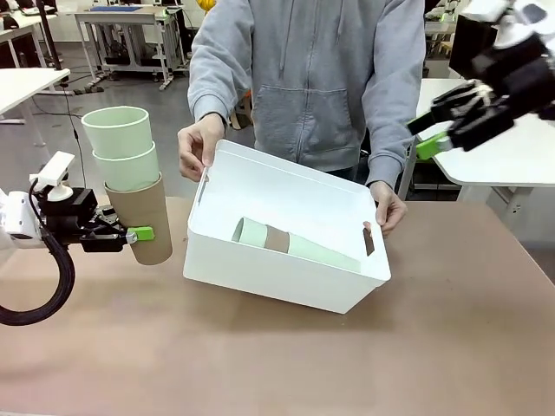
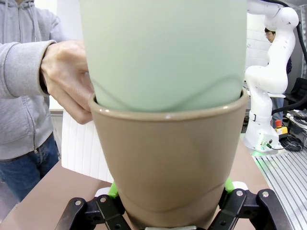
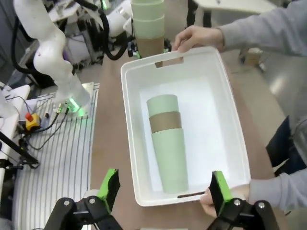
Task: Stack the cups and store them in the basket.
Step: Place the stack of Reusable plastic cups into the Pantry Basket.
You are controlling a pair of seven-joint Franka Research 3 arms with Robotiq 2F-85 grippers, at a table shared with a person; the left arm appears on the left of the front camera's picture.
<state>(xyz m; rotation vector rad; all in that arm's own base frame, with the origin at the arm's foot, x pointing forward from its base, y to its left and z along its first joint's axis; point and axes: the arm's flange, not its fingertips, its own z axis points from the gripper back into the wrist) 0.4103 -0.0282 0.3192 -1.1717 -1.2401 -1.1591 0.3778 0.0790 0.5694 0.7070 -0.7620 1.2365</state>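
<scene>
Near the left edge of the table (image 1: 434, 347), the left gripper (image 1: 143, 233) clamped an upright stack of cups (image 1: 128, 178); the right gripper (image 1: 440, 128) hung open (empty). The tilted basket (image 1: 286, 279) held a lying stack (image 1: 295, 243).

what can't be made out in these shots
- left wrist view: the tan-brown matte tumbler hides most of the left tool's green pads; the top edge cuts off the pale mint tumbler nested in it
- front view: the white rectangular plastic basket's near wall hides the underside of the tumbler stack lying inside
- right wrist view: the right tool's finger covers part of the person's hand on the basket rim
</scene>
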